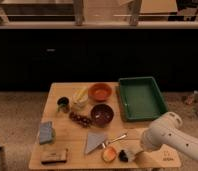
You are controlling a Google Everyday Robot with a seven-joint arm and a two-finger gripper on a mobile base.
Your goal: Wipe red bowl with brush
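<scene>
Sponge [45, 132], blue, sits far left of the gripper [130, 153] on the wooden table [62, 145], with a dark block [54, 156] at the front edge a bit nearer to it. Black cup [63, 103], yellow item [80, 95] and grapes [79, 119] lie left of and behind the gripper. Orange bowl [100, 91] is well behind it. Red bowl [102, 114] (dark, maroon-ish) is behind and slightly left, apart from it. Grey cloth [94, 142] and silver spoon [117, 138] lie near its left. Small orange dish [109, 153] is just left. Brush [123, 155] shows only its black head, right at the gripper and beside that dish. Gripper is low at the table's front edge; spread or pinching, cannot tell. Green tray [140, 97] is behind it. White arm [167, 137] comes in from lower right, bent, forearm sloping down leftward to the table.
</scene>
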